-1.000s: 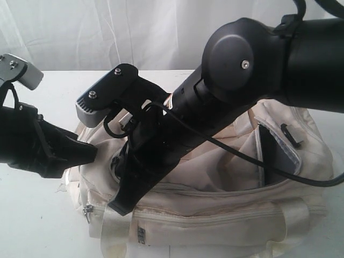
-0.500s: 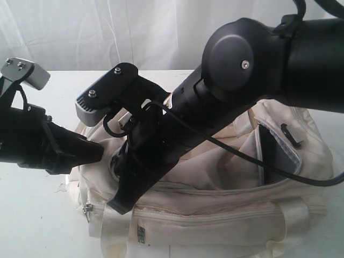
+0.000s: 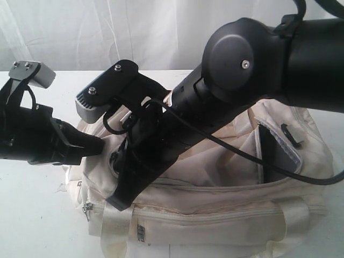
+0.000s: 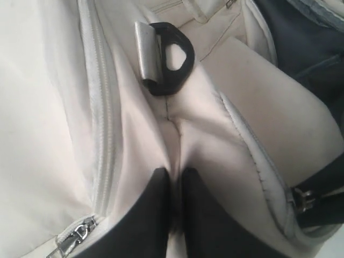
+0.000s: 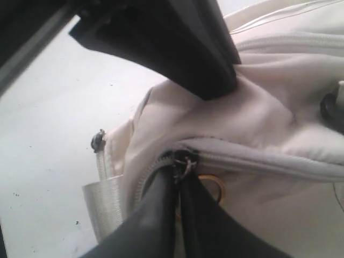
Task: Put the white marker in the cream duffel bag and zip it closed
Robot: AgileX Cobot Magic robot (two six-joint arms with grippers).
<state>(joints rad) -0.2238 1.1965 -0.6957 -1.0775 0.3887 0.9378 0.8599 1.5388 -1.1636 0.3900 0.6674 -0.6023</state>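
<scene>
The cream duffel bag (image 3: 215, 215) lies on the white table with its top zip open, dark lining showing at the right end. At the bag's left end my left gripper (image 3: 100, 145) is shut on a fold of cream fabric (image 4: 174, 161). My right gripper (image 3: 116, 203) reaches across to that same end. In the right wrist view its fingers (image 5: 180, 177) are shut on the metal zip pull (image 5: 184, 162) at the end of the grey zip (image 5: 258, 161). The white marker is out of view.
A black D-shaped clip with a metal plate (image 4: 164, 56) lies on the bag beyond my left jaws. A second zip pull (image 4: 75, 239) sits beside them. My right arm (image 3: 242, 70) crosses over the bag. White table (image 3: 32, 215) lies to the left.
My left gripper has gone from open to shut, pinching the bag's fabric, and has shifted slightly right. The right arm has stayed nearly still at the zip end.
</scene>
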